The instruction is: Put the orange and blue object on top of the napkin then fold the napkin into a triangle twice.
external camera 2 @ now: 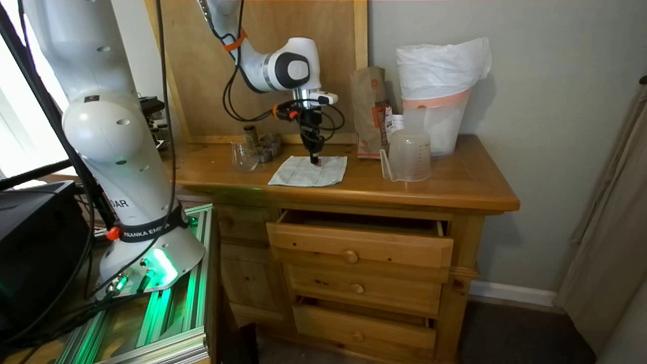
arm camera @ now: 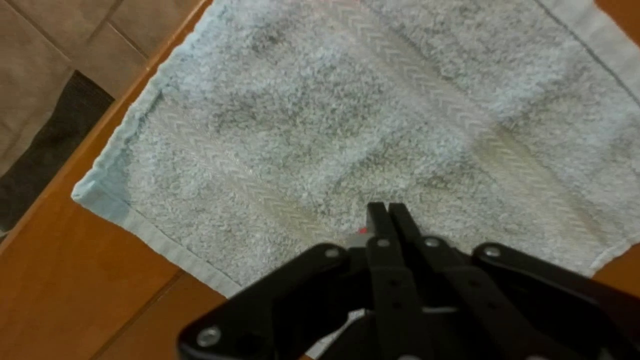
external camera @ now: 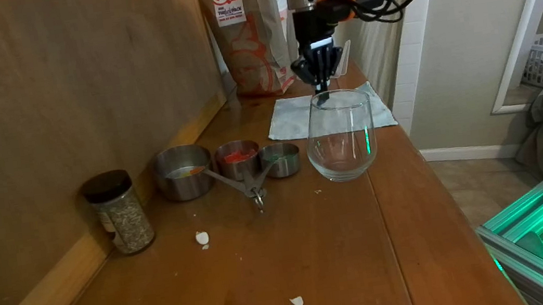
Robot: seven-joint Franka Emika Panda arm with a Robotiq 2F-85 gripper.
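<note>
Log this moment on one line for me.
hand: shut, over napkin | napkin: spread out, no triangle fold yet | small red thing: beside hand, whether held unclear

– Where's your gripper (external camera: 322,95), in an exterior view?
– Pointing down over your napkin (external camera: 291,118), jaws together, seen partly through the stemless wine glass (external camera: 343,156).
– Beside that glass?
– You've three joined metal measuring cups (external camera: 239,169), then a black-capped spice jar (external camera: 123,219).

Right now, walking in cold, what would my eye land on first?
Most likely the big white robot arm, its base glowing green beside the wooden counter. Next, its black gripper, shut and pointing down at the pale napkin spread on that counter. Then the brown paper bag beside a white-lined bin.
</note>
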